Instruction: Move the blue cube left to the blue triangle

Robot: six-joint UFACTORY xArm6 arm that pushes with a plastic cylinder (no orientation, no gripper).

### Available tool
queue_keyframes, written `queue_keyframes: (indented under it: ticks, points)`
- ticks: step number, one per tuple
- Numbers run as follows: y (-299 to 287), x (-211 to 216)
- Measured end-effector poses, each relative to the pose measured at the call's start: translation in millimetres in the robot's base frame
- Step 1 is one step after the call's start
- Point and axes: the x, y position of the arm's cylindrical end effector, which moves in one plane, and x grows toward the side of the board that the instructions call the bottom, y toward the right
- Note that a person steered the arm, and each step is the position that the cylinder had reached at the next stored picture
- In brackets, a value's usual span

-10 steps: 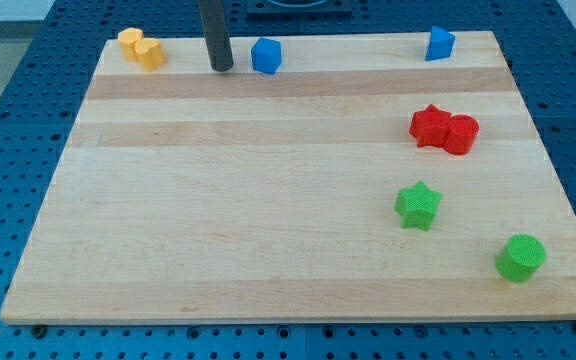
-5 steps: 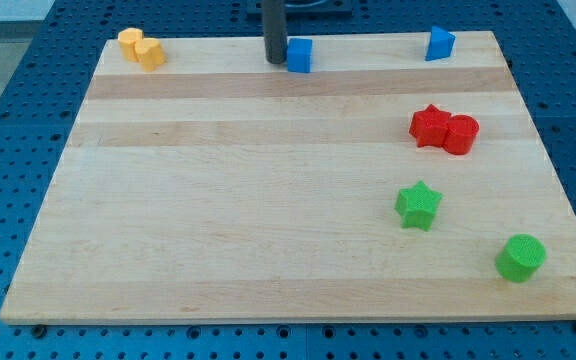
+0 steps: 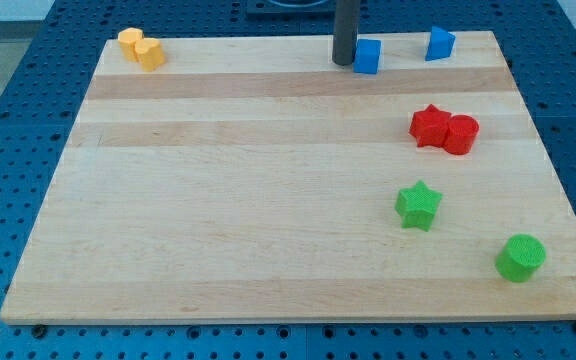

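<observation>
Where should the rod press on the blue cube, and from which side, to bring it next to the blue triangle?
There is no grip here, only a push. Press on the blue cube at the middle of its flat face toward the view's left, where my tip already stands. The blue triangle lies to the view's right, slightly higher, so a centred push should slide the cube there without turning it.

My dark rod is standing upright, entering from the view's top edge near 12 o'clock, slightly toward 1 o'clock, and my tip [image 3: 343, 63] is resting at table height with no tilt showing along its visible length.
</observation>
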Motion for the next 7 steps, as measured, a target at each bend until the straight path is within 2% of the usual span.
queue_keyframes:
  ticks: [3,7]
  points:
    - [49,7]
    - [78,3]
